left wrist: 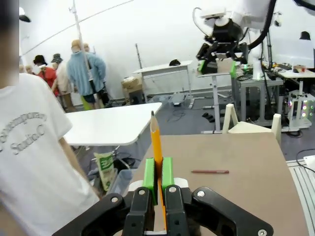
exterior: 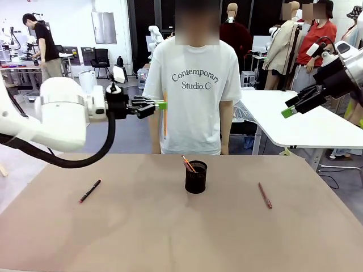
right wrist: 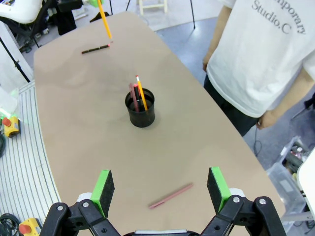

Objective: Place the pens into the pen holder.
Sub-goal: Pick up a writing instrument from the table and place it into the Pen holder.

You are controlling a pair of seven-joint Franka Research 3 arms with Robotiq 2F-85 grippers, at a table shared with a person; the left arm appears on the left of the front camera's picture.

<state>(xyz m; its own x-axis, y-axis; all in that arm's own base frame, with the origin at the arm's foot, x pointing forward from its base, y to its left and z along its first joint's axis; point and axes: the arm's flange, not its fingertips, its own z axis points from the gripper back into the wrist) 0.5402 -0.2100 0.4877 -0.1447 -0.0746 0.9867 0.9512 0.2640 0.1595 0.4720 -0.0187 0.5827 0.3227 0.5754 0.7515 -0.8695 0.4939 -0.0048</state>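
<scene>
Left gripper (exterior: pixel 160 105) is clamping the yellow pencil (exterior: pixel 165 122) upright, hanging high left of the pen holder (exterior: pixel 195 178) — right gripper (exterior: pixel 292 107) gaping open.

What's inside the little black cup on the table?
Three sticks poke out of the pen holder: an orange pencil, a reddish pen and a black pen with a red end. Their bottom ends are hidden down inside the dark cup, so anything lying at the bottom can't be seen.

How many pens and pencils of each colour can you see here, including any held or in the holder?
Yellow-orange pencils: 2 (one in the left gripper, one in the pen holder)
Dark red pens: 2 (one in the holder, one on the table)
Black pens: 2 (one in the holder, one on the table)
Total: 6
</scene>
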